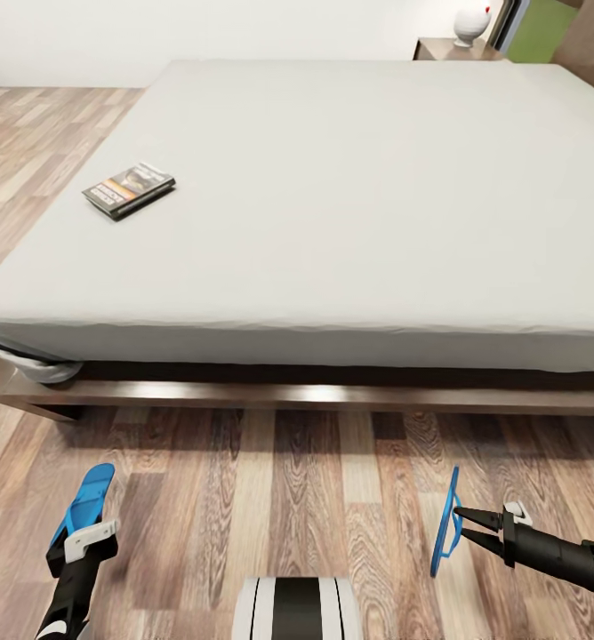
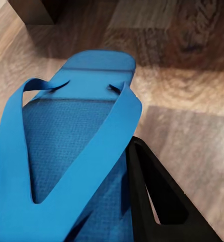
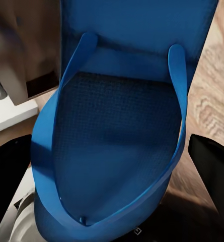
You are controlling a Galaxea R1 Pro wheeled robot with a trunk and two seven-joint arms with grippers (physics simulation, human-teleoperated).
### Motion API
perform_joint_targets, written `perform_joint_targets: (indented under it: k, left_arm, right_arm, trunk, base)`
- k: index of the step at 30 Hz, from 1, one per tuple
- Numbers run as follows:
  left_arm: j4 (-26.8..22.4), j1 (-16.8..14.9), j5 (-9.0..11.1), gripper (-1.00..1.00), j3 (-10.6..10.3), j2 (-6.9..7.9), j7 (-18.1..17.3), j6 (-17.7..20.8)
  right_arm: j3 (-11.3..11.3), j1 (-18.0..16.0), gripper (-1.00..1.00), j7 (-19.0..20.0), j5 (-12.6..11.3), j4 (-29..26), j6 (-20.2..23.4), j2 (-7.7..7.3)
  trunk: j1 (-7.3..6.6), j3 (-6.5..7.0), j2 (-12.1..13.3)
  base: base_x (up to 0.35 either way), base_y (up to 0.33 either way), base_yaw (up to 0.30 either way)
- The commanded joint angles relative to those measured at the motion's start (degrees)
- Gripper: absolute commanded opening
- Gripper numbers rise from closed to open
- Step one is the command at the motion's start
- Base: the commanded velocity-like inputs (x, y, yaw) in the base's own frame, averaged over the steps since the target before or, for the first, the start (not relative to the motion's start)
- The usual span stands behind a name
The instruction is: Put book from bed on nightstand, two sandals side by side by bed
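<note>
The book, dark with an orange band, lies on the white mattress of the bed near its left side. My left gripper at the lower left is shut on a blue sandal, held sole down over the wood floor in front of the bed. In the left wrist view its thong straps show beside a black finger. My right gripper at the lower right is shut on the other sandal, held on edge. The right wrist view shows that sandal between dark fingers.
The bed's dark brown frame runs across the view just beyond both grippers. A nightstand with a white object on it stands at the far right corner of the bed. My base is at the bottom middle.
</note>
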Motion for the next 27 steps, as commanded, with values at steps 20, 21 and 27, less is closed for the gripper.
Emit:
perform_joint_targets:
  k: [20,21,27]
  left_arm:
    - [-0.87,-0.05,1.7,-1.0,3.29,-0.09,-0.15,-2.34]
    - [-0.92,-0.05,1.74,-1.0,3.3,-0.09,-0.15,-2.35]
    - [-1.02,-0.05,1.76,-1.0,3.23,-0.56,-0.15,-2.42]
  right_arm:
    - [-0.03,-0.02,-1.0,0.11,-0.09,0.02,0.35,-0.01]
    - [-0.03,-0.02,-1.0,0.11,-0.08,0.02,0.34,-0.01]
    - [-0.03,-0.02,-1.0,0.11,-0.04,0.03,0.33,-0.01]
  trunk:
    - [0.04,-0.48,-0.04]
    - [0.04,-0.48,-0.04]
    - [0.04,-0.48,-0.04]
  base:
    - [0.0,0.0,0.0]
    - [0.0,0.0,0.0]
    - [0.0,0.0,0.0]
